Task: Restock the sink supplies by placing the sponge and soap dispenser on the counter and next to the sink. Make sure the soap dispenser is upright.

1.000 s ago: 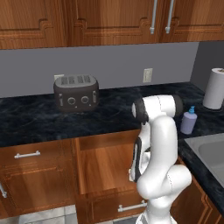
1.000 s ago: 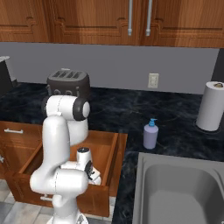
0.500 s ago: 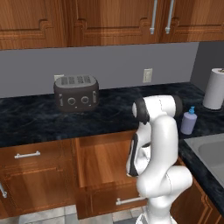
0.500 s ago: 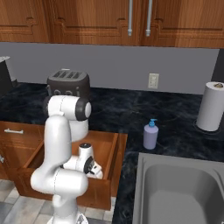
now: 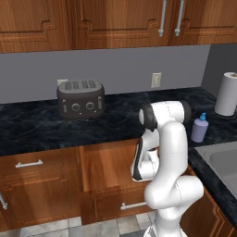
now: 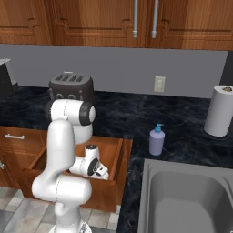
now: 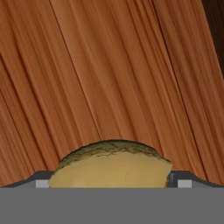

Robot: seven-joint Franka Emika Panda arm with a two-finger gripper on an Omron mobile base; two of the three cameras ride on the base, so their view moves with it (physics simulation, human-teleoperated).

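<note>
The gripper [image 7: 111, 181], jaws spread wide around the yellow sponge [image 7: 111, 166] but not yet clamped, reaches into the open wooden drawer [image 6: 116, 157], while the soap dispenser [image 6: 157, 140] already stands upright on the counter [image 6: 182, 132] beside the sink [image 6: 182, 200].

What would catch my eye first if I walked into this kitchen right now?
The white arm bends down into an open wooden drawer below the black counter. Seen from the hand, a yellowish sponge lies on the drawer floor right at the tool, its tips wide apart on either side. Farther right, a lavender soap bottle stands upright on the counter by the grey sink, with a dark toaster at the back wall.
</note>
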